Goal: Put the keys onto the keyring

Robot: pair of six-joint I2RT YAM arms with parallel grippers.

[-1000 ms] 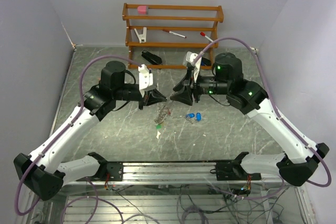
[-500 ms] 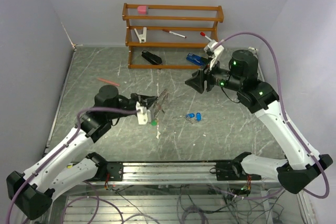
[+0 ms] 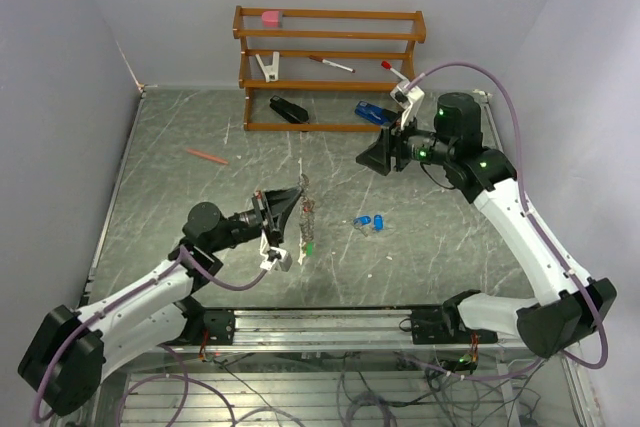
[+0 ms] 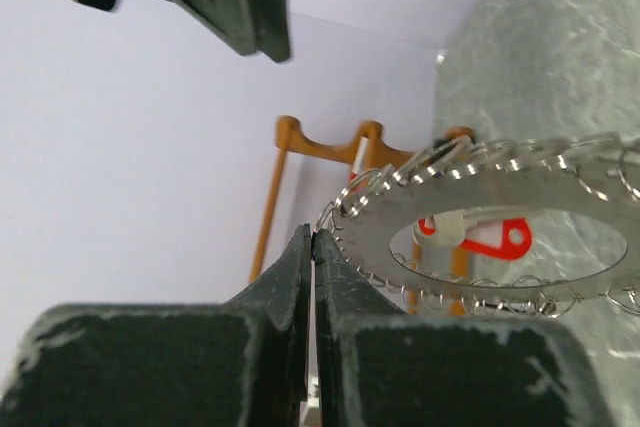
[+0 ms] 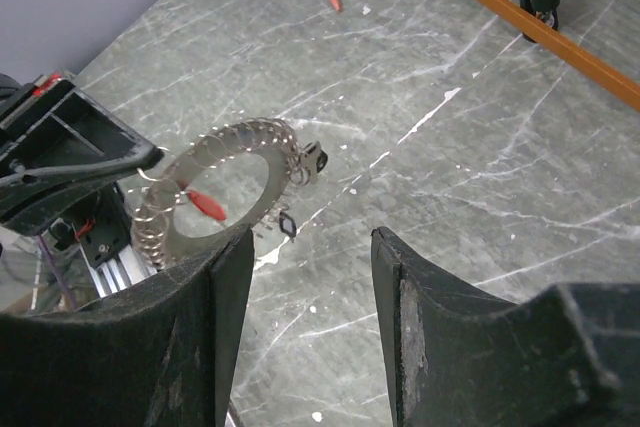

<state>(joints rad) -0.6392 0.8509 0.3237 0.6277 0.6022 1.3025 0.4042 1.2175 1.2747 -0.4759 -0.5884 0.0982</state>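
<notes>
My left gripper (image 3: 297,197) is shut on the rim of the keyring (image 3: 307,215), a flat metal ring fringed with small silvery loops, and holds it above the table at centre-left. In the left wrist view the jaws (image 4: 315,239) pinch its edge and the keyring (image 4: 560,187) stretches right, with a red tag (image 4: 490,239) seen through its hole. The keys (image 3: 372,222), with blue heads, lie on the table right of the ring. My right gripper (image 3: 368,157) is open and empty, up near the rack. Its view shows the keyring (image 5: 290,169) beyond its open jaws (image 5: 310,239).
A wooden rack (image 3: 330,67) stands at the back, holding a pink block, a white clip and pens. A black stapler (image 3: 288,109) and a blue stapler (image 3: 372,113) lie at its foot. A red pencil (image 3: 205,156) lies at the left. A green tag (image 3: 310,245) hangs below the ring.
The left arm has lowered the gripper a little, carrying the keyring. The right gripper has pulled away from the ring toward the rack and opened.
</notes>
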